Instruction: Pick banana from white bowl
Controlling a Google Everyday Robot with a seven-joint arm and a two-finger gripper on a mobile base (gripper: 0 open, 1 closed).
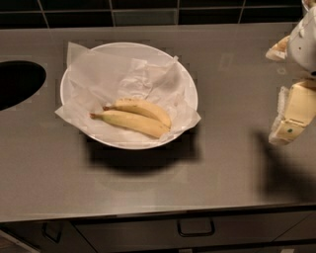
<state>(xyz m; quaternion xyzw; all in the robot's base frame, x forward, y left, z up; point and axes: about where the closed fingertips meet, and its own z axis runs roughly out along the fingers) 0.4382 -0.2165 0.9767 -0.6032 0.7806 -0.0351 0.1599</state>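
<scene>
The grey countertop fills most of the view, smooth and dully reflective, with a dark tiled wall behind it and a drawer handle below its front edge. At the left a dark rounded opening is sunk into the surface, cut off by the frame – what lies inside cannot be made out.

The white bowl sits left of centre, wide, round and shallow, casting a heavy shadow in front. Crinkled white paper lines it, its corners spilling over the rim.

The gripper hangs at the right edge, well apart from the bowl and only partly in view; its pale fingers stand apart with nothing between them, and the arm above is cut off.

The banana lies in the front of the bowl on the paper – long, slim, smooth pale yellow, thin dark stem pointing left. Just behind it, touching, lies a shorter plumper banana, its lower side hidden by the first.
</scene>
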